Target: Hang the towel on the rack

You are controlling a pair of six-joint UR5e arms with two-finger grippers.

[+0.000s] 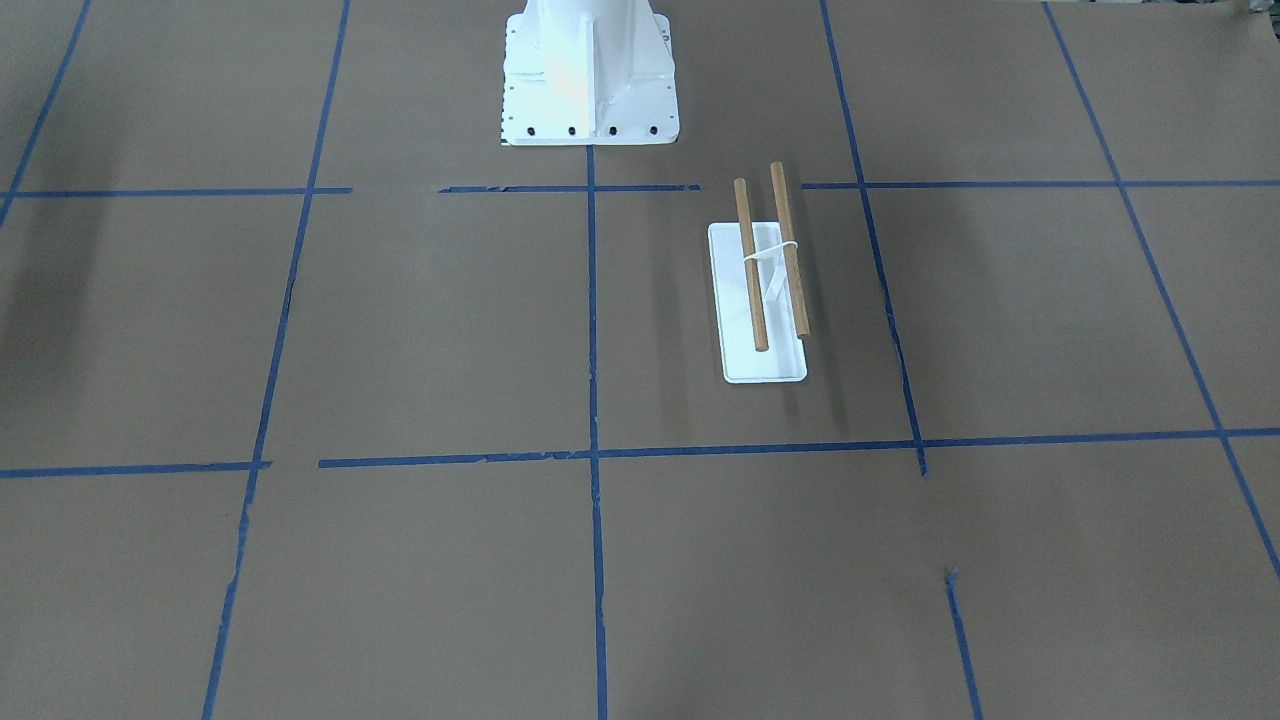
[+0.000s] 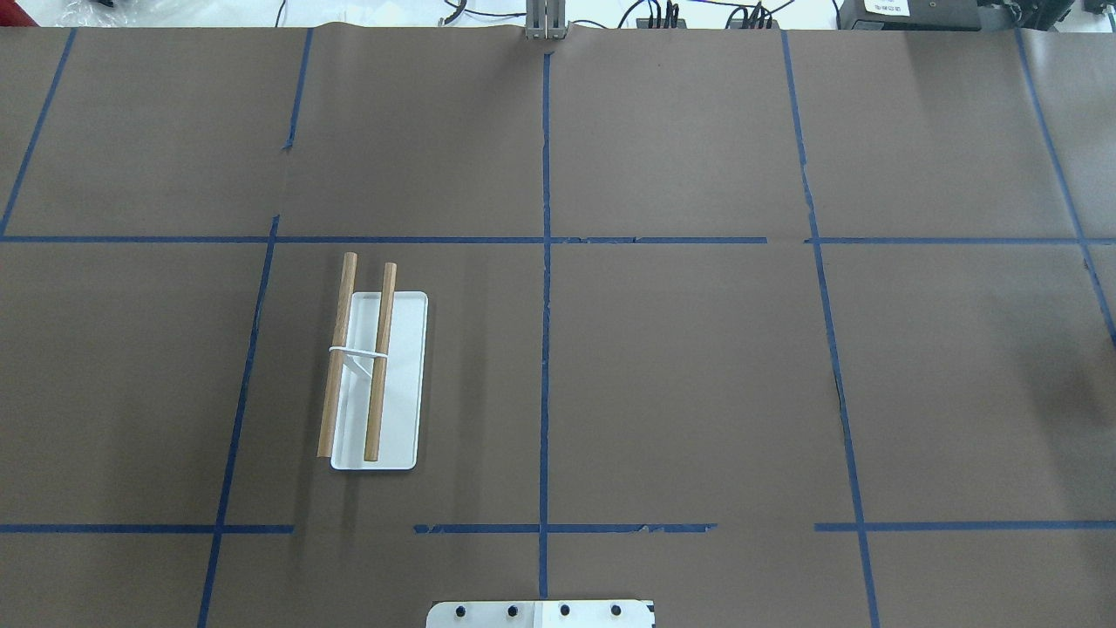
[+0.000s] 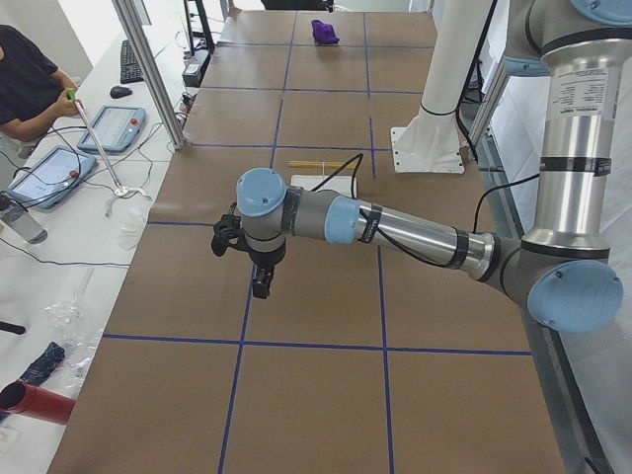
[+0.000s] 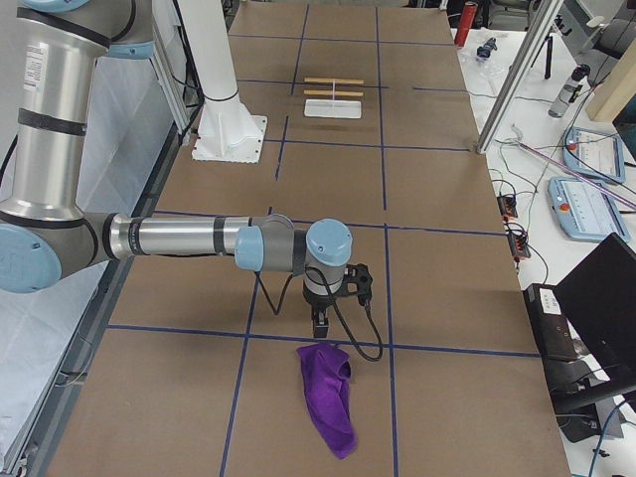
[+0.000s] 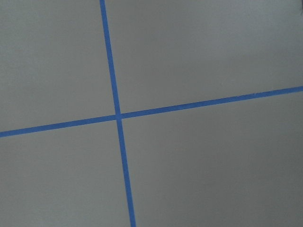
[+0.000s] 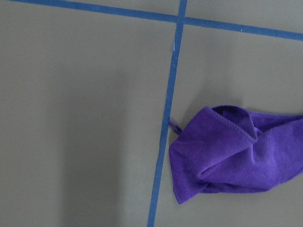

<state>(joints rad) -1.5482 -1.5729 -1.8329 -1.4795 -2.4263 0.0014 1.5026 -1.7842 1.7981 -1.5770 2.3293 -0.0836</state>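
The purple towel (image 4: 328, 393) lies crumpled on the brown table at the robot's right end; it also shows in the right wrist view (image 6: 232, 158) and far off in the exterior left view (image 3: 324, 32). The rack (image 1: 730, 330), with a white base and two wooden rods, stands on the robot's left side (image 2: 403, 384), bare. My right gripper (image 4: 320, 323) points down just beside the towel, apart from it. My left gripper (image 3: 259, 286) hangs over bare table, well away from the rack (image 3: 331, 183). Both grippers are open.
The white robot pedestal (image 1: 590, 80) stands at the table's robot side. Blue tape lines (image 2: 545, 349) grid the brown paper. An operator (image 3: 25, 84) with tablets sits beyond the table's far edge, past a metal post (image 3: 148, 69).
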